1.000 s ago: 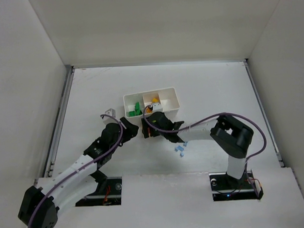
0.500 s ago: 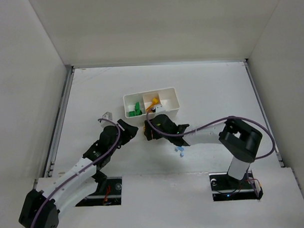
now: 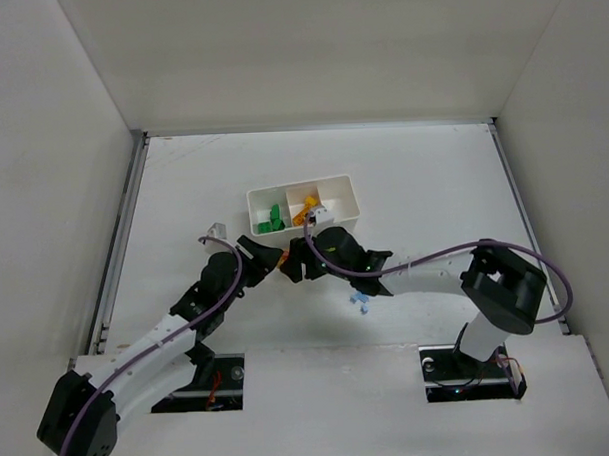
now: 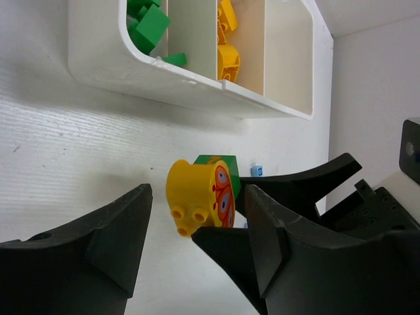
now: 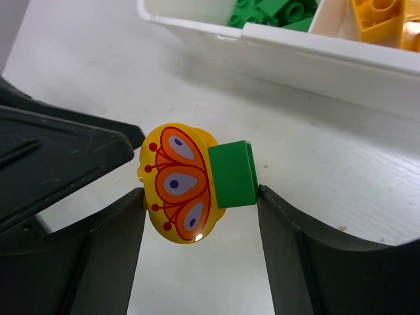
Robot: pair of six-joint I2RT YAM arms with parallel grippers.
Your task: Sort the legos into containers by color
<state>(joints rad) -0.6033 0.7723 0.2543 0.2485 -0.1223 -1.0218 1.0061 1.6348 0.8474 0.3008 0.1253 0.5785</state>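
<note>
- State of right gripper: closed onto yellow-and-green cluster, with green brick against 1 finger and butterfly-printed yellow piece against the other.
- State of left gripper: about half-open, straddling the yellow piece from the opposite side; daylight on at least 1 side, so no clamp yet.
- Cluster just in front of near wall of tray; looks lifted off table, though hard to confirm.
- Tray contents: green bricks in left compartment, yellow-orange bricks in middle, nothing seen in the 3rd from left wrist view.
- Loose pale blue bricks on table beside right arm.
- Probable step: pulling the 2 colors apart between both grippers.
- Risk: poor purchase on the rounded yellow piece, hence slip or pop-out under the pull.
- Risk: sudden separation, flinging 1 half across table or into the wrong compartment.
- Risk: finger-to-finger collision in such close quarters from an off-center close.
- Risk: mixed colors in 1 compartment from a drop of the unsplit cluster.
</note>
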